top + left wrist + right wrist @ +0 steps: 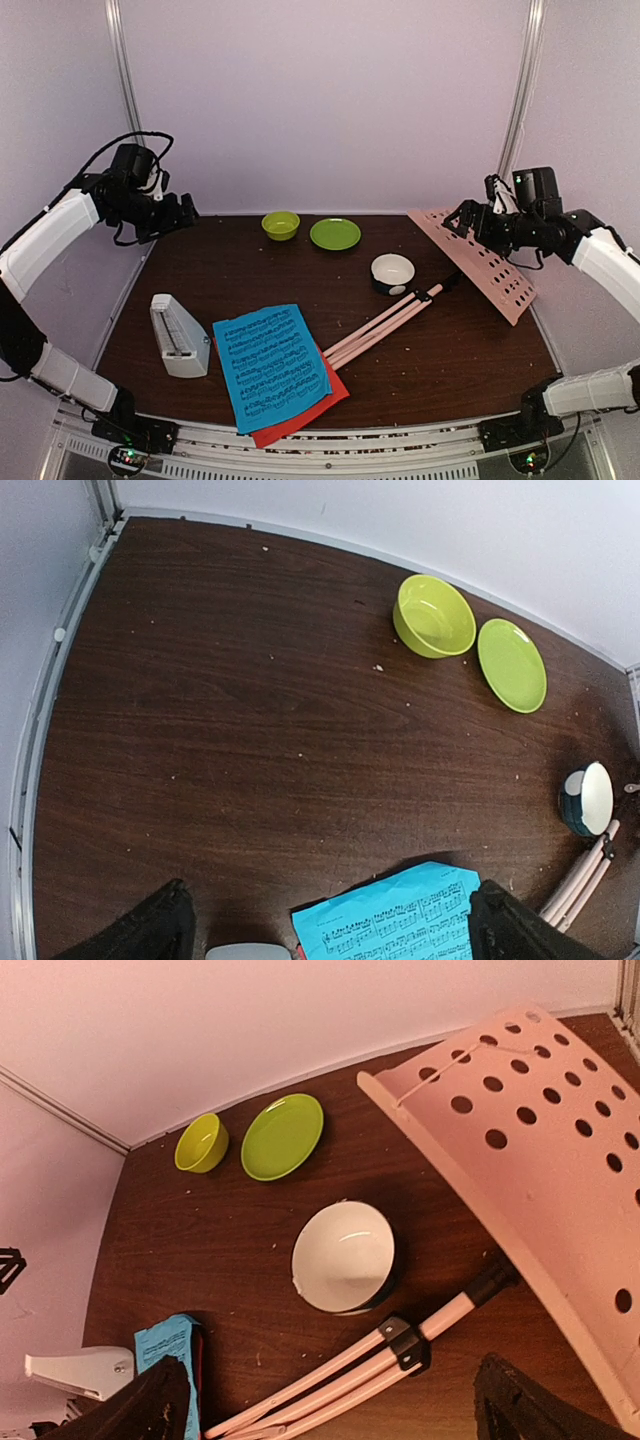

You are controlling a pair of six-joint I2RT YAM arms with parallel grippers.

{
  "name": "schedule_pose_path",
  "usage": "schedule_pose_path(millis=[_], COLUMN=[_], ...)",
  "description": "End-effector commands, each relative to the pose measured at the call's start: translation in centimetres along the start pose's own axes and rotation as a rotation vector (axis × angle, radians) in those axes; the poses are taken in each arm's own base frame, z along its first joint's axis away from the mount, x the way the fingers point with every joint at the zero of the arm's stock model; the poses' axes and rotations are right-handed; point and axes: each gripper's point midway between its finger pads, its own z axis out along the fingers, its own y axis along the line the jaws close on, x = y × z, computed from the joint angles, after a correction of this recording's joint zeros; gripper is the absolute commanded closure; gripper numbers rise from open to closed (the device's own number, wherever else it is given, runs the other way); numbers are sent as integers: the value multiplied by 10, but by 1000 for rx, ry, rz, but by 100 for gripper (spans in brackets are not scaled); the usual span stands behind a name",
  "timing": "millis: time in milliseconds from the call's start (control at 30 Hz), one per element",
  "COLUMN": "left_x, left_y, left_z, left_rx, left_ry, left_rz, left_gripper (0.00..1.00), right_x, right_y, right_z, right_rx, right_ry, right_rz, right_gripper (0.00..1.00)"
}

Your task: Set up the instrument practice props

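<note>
The pale pink music stand lies on its side: its perforated desk point(480, 262) at the right, its folded legs point(385, 324) pointing toward the pages. It also shows in the right wrist view point(540, 1160). A blue sheet-music page point(270, 365) lies on a red page point(325, 405) at the front. The white metronome point(178, 335) stands left of them. My left gripper point(185, 212) is open and empty, high at the far left. My right gripper point(457, 218) is open and empty, above the desk's far end.
A green bowl point(281, 224) and green plate point(335, 234) sit at the back. A small bowl, white inside with a dark outside point(392, 272), stands next to the stand's pole. White walls enclose the table on three sides.
</note>
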Motion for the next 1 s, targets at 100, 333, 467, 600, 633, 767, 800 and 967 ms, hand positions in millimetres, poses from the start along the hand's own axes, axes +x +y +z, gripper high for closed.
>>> schedule_pose_path(millis=[100, 333, 467, 600, 633, 767, 800, 967], left_x=[-15, -12, -12, -12, -13, -12, -11, -13], left_y=[-28, -30, -33, -37, -37, -40, -41, -48], left_z=[-13, -12, -11, -10, -9, -6, -4, -1], left_rx=[125, 141, 152, 171, 174, 191, 194, 231], left_ry=[-44, -33, -28, -22, -20, -10, -5, -3], left_rz=[111, 137, 144, 143, 142, 136, 130, 116], left_gripper=[2, 2, 2, 2, 2, 2, 2, 2], right_x=[-2, 14, 26, 37, 39, 47, 48, 53], right_y=[-52, -94, -116, -121, -119, -118, -118, -118], right_z=[13, 38, 53, 66, 69, 78, 80, 86], right_rx=[198, 334, 388, 365, 347, 308, 300, 266], right_ry=[183, 318, 396, 438, 444, 479, 486, 536], right_rz=[-174, -199, -227, -248, -249, -260, -266, -318], right_gripper=[0, 0, 0, 0, 0, 1, 3, 15])
